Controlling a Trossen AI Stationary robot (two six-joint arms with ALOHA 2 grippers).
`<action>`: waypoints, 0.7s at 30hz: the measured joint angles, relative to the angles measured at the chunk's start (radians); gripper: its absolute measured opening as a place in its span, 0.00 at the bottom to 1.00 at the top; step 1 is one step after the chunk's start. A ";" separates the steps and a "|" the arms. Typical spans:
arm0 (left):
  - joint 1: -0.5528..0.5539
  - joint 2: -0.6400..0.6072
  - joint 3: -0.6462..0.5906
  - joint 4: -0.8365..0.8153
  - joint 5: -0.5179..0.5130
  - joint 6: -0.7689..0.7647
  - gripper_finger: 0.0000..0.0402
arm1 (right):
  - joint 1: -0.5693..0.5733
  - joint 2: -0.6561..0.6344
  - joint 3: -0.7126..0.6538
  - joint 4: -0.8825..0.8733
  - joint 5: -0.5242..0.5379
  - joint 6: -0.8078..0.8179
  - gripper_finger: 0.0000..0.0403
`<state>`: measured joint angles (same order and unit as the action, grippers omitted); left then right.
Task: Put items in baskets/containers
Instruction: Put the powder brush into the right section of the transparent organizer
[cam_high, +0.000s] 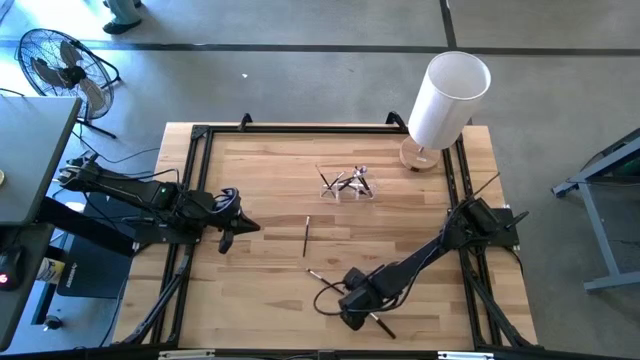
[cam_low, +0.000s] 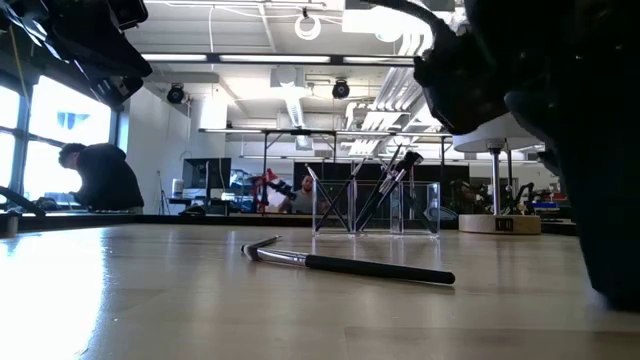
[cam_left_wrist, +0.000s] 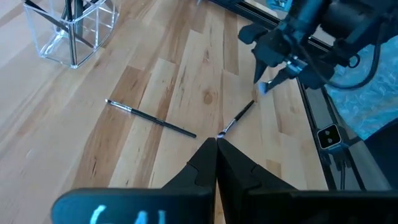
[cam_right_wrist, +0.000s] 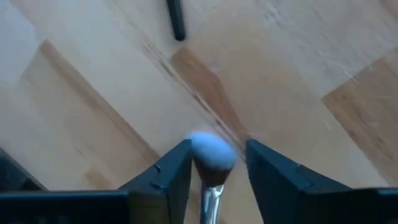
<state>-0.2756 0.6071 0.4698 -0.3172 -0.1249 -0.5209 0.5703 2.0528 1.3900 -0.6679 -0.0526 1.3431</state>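
Observation:
Three thin brushes lie flat on the wooden table: one dark-handled (cam_high: 306, 237), a second (cam_high: 320, 275), and a third (cam_high: 381, 325) near the near edge. More brushes stand in the clear container (cam_high: 345, 184). My right gripper (cam_high: 350, 308) is low over the third brush and open. Its fingers stand on either side of the pale bristle head (cam_right_wrist: 211, 152), with the brush running along them. My left gripper (cam_high: 228, 228) hangs shut over the table's left side (cam_left_wrist: 216, 142) and holds nothing. My right gripper comes down almost straight around the brush's pale bristle head (cam_right_wrist: 210, 154). The head sits close against the inner side of one finger (cam_right_wrist: 177, 171), with a gap to the other. I cannot tell whether it touches.
A tall white cylinder (cam_high: 447, 98) stands on a round wooden base at the far right corner. Black frame rails (cam_high: 196, 190) run along the table's edges. Bare wood lies between the clear container (cam_low: 375, 208) and the loose brush (cam_low: 350, 266). A person (cam_low: 100, 180) is in the room beyond.

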 joint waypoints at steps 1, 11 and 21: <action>0.000 0.000 0.000 0.000 0.000 0.000 0.00 | -0.002 -0.003 -0.020 0.020 -0.016 0.000 0.34; 0.000 0.000 0.000 0.001 0.002 -0.006 0.00 | -0.016 -0.025 -0.092 0.046 -0.007 -0.008 0.02; 0.001 0.000 0.000 0.119 -0.130 0.001 0.00 | -0.065 -0.366 -0.246 0.015 0.386 -0.180 0.01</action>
<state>-0.2749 0.6075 0.4698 -0.1986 -0.2552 -0.5200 0.5050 1.6867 1.1441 -0.6529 0.3333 1.1632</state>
